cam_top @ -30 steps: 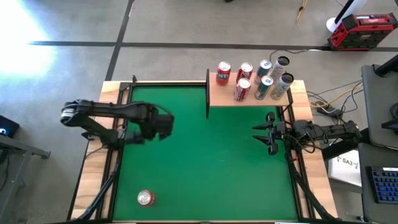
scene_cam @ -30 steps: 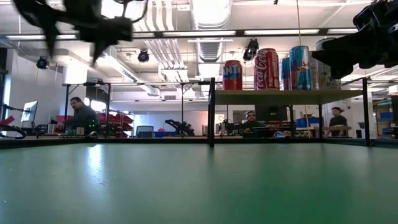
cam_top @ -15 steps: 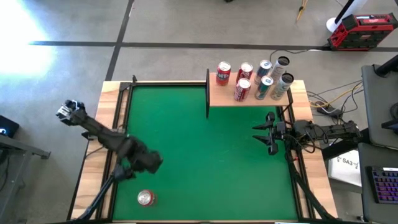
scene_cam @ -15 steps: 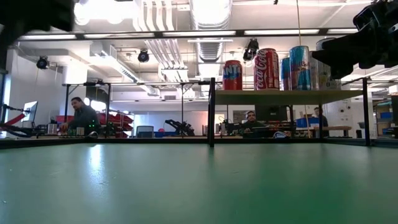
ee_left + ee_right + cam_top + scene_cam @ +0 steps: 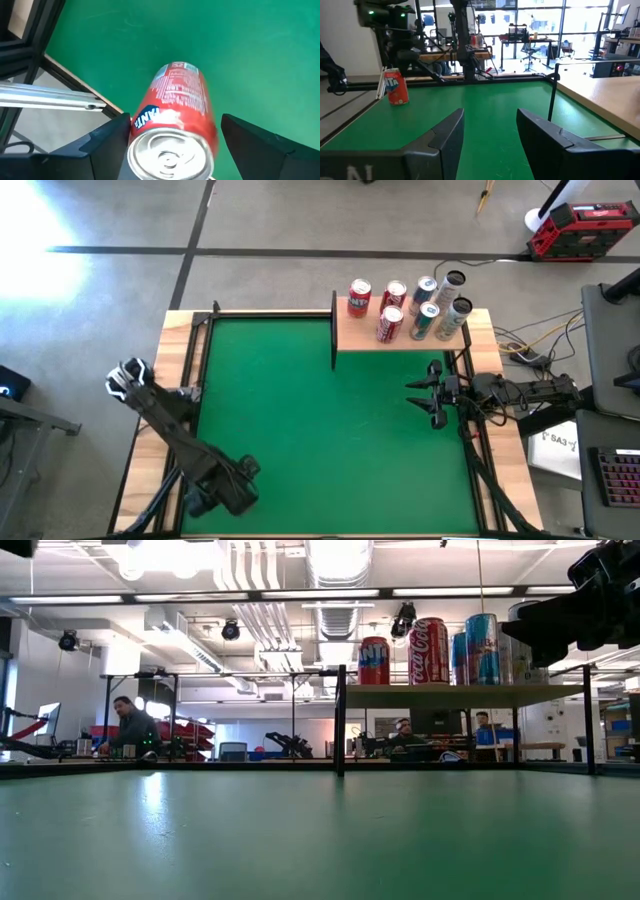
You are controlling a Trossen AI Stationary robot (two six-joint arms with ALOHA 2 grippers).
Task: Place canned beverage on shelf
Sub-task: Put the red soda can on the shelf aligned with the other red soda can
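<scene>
1. Canned beverage (image 5: 175, 120), a red can, stands upright on the green worktop (image 5: 330, 430) at its near left corner; we have not lifted it.
2. Our left end effector (image 5: 172, 145) hangs right over the can, a finger on each side, apart from its wall, gripping nothing.
3. Our right end effector (image 5: 425, 402) waits partly open and empty near the right edge.
4. Seven cans already sit on the shelf (image 5: 400, 342) at the far right; grasping, carrying and placing remain.
</scene>
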